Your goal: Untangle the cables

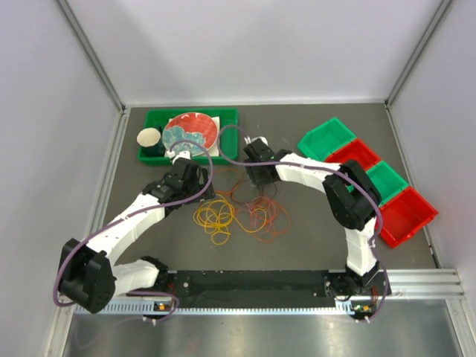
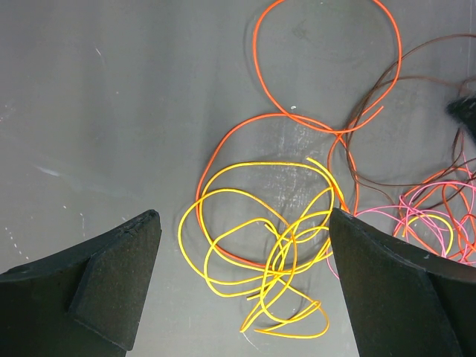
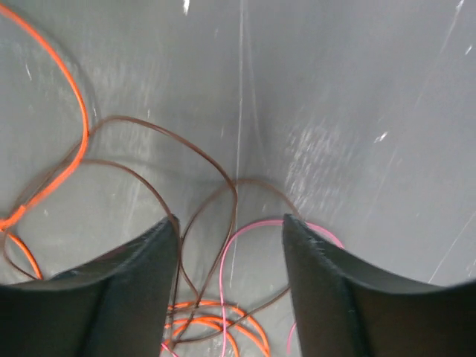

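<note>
Cables [image 1: 223, 216] heaped mid-tabletop [image 1: 312, 245] between both arms: left pincer [image 2: 243, 223] wide open right above the yellow loops [image 2: 256, 162], right pincer [image 3: 229, 223] loose too, gripping nothing, straddling the dark brown strand [image 3: 193, 149] further right, so probably left for yellow.

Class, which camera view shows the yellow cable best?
Left wrist: the yellow cable lies close up, each loop distinct. The top view shows it small and blurred. The right wrist view shows none of it.

Pink cable [image 2: 405, 212] is running off left wrist view's right edge beside blurry, cropped dark shape [image 2: 465, 111]. Orange cable [image 3: 85, 126] is blurring at right wrist view's left edge; maroon cable [image 3: 186, 143] is showing plainly between right gripper's fingers.
</note>
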Available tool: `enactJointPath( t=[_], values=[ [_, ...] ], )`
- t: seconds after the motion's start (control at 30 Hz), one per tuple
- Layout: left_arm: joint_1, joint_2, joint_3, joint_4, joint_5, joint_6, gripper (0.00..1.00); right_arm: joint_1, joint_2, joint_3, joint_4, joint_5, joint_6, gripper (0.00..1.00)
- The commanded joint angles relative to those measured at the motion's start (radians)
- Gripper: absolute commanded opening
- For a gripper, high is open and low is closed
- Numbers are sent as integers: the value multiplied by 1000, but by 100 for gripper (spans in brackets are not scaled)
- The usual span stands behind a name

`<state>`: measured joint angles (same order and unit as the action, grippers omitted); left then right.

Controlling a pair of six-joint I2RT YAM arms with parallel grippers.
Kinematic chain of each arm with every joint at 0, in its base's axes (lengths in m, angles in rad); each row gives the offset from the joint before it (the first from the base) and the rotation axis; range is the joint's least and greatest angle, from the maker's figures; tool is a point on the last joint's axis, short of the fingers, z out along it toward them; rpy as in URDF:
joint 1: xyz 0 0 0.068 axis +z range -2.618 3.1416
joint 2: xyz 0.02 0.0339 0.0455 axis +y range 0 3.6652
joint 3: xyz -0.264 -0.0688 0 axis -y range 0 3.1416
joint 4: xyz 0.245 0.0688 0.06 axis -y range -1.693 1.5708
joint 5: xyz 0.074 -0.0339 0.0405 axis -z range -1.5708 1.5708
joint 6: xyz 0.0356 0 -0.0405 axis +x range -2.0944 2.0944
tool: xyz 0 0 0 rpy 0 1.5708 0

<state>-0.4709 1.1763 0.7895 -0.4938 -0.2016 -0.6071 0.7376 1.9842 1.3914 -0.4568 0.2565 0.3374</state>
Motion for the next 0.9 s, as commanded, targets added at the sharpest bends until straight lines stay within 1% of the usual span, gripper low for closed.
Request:
enactJointPath(
  t=[0.0,0.07,0.1,0.17,0.2,0.27,0.3,0.33,0.37,0.4,0.47,0.5,0.53,0.67,0.77,0.87],
  values=[
    [3,2,40,14,-4,4,99,-32,8,73,40,-48,-9,53],
    [5,0,40,14,-4,4,99,-30,13,77,41,-43,0,48],
    [3,0,39,14,-4,4,99,-30,11,75,44,-43,2,39],
    [3,0,40,14,-5,3,99,-32,5,75,47,-40,3,29],
    [3,2,40,14,-5,6,99,-32,2,75,46,-40,2,17],
    [3,2,43,6,-10,6,99,-33,-1,74,44,-42,-3,10],
    [5,-1,45,0,-15,9,99,-33,-4,74,44,-42,-5,9],
    [5,-4,45,-2,-19,10,99,-37,-5,72,43,-46,-5,11],
    [3,-7,45,-3,-22,12,99,-38,-2,74,41,-46,-5,20],
    [5,-10,44,-5,-28,18,99,-37,-1,74,41,-48,-5,33],
    [3,-17,47,-6,-33,20,99,-37,7,72,38,-49,2,40],
    [5,-18,47,-9,-35,20,99,-37,14,72,37,-48,5,43],
    [3,-17,50,-9,-33,18,99,-37,21,70,38,-46,6,43],
    [5,-20,48,-9,-25,15,99,-38,45,74,43,-37,5,40],
    [5,-21,48,-18,-30,18,99,-38,59,80,33,-49,6,41],
    [5,-29,45,-22,-35,18,99,-37,33,44,53,-62,21,55]
  ],
)
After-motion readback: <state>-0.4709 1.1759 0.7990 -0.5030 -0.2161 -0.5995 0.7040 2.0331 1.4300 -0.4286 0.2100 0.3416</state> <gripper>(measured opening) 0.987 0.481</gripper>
